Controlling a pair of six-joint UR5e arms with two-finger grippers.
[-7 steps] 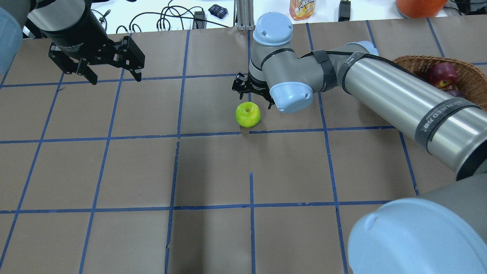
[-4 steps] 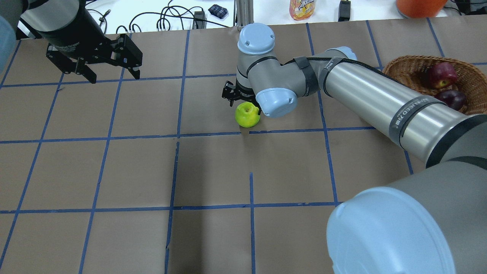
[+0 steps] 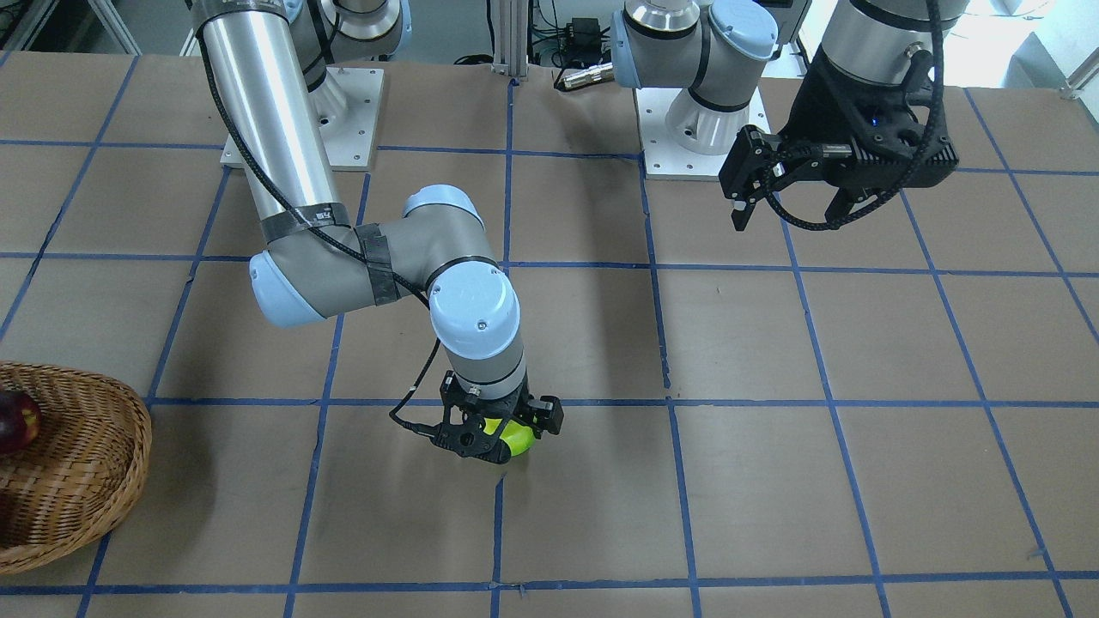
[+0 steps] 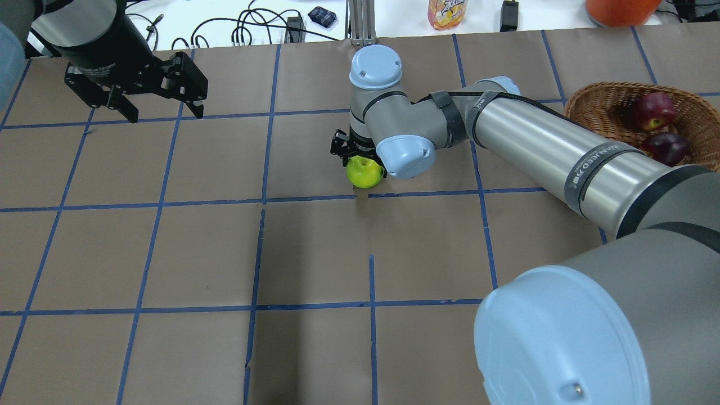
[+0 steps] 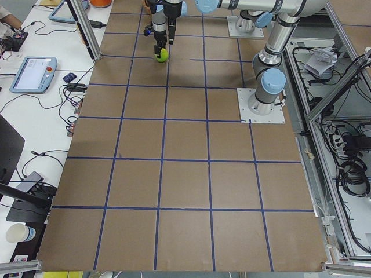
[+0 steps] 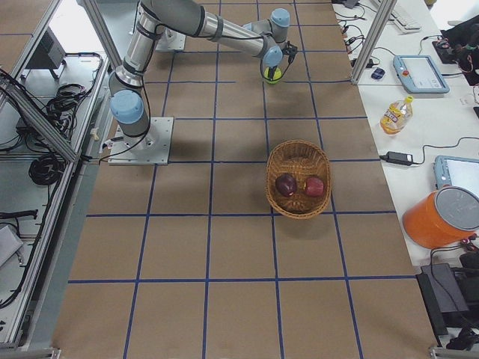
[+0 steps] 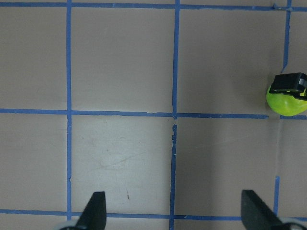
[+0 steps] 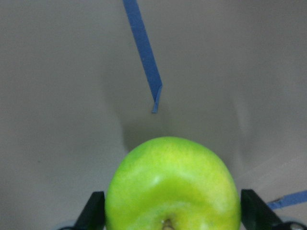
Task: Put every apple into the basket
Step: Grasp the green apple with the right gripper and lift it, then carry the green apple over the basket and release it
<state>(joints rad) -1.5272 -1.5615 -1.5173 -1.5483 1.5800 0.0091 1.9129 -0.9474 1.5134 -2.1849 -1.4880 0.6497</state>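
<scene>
The yellow-green apple (image 4: 365,174) rests on the brown table, also in the front view (image 3: 519,440) and the right wrist view (image 8: 172,184). My right gripper (image 4: 360,162) is lowered over it, open, one finger on each side (image 8: 96,211). The wicker basket (image 4: 596,101) at the right holds the red apple (image 4: 652,109) and the maroon apple (image 4: 667,147). My left gripper (image 4: 166,115) is open and empty, hovering over the far left of the table, far from the apple (image 7: 286,101).
Blue tape lines (image 4: 315,198) grid the table. Beyond the far edge are a juice bottle (image 4: 447,12), an orange container (image 4: 619,10) and cables (image 4: 242,31). My right arm (image 4: 551,152) spans from the near right corner to the table's middle.
My right gripper moved left and came down over the yellow-green apple, from beside it to straddling it. My left gripper stayed where it was.
</scene>
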